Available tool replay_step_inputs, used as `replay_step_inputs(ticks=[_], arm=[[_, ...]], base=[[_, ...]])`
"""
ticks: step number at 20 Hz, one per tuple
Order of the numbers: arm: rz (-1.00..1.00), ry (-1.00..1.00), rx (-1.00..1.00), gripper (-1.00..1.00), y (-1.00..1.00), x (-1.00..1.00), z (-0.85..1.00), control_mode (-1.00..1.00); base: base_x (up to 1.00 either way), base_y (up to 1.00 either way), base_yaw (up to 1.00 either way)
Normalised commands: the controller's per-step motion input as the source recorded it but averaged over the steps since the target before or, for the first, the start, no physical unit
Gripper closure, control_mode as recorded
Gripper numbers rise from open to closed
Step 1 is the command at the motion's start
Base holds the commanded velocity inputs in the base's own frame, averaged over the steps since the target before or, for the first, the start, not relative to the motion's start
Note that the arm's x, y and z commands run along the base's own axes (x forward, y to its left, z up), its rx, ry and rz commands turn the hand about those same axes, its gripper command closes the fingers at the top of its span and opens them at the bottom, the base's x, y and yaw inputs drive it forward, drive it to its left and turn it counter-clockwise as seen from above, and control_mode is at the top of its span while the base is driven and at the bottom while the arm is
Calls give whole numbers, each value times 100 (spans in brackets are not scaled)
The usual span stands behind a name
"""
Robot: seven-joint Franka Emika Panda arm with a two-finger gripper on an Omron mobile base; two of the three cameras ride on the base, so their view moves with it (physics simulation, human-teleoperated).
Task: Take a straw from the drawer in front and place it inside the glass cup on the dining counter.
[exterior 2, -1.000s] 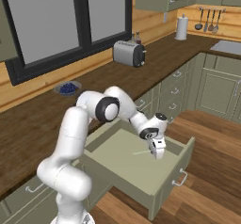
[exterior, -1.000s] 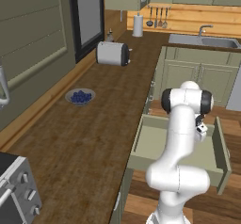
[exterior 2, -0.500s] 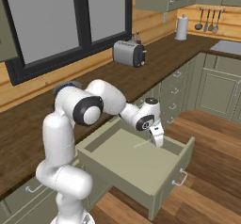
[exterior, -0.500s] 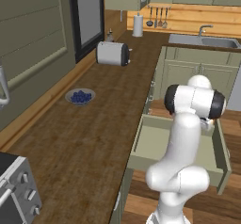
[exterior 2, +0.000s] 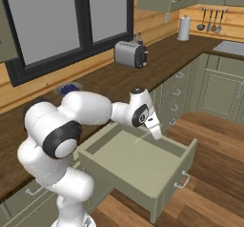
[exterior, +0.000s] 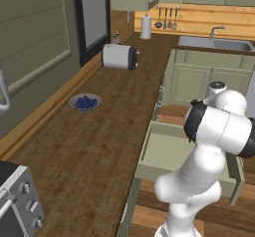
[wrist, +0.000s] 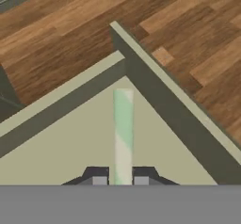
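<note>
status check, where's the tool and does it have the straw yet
Tool shut on straw, over the open drawer. Straw sticks out ahead of the fingertips, above the drawer floor. Nothing blocking the way up.

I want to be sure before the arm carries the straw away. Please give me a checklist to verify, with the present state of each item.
1. Straw lies between the gripper fingertips: ok, seen in the hand view.
2. Grip is firm: cannot tell; contact is hidden at the bottom edge.
3. Drawer is open, leaving a free way upward: ok.
4. Straw is lifted off the drawer floor: cannot tell.
5. Glass cup located: cannot tell.
6. Toaster and blueberry bowl stand away from the arm: ok.
</note>
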Motion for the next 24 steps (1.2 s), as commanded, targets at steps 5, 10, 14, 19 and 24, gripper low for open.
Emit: replay_step_inputs(ticks=[5, 10, 14, 19, 24], arm=[[1, -3, -10, 100, 8, -42, 100, -100], [5, -1, -3, 100, 7, -51, 99, -100], [11, 0, 0, 100, 12, -52, 82, -100], [21, 0, 0, 100, 18, -56, 57, -100], [25, 0, -1, 100, 21, -57, 25, -100]], base=[[0, 0, 0], [0, 0, 0], [0, 0, 0], [0, 0, 0], [0, 0, 0]])
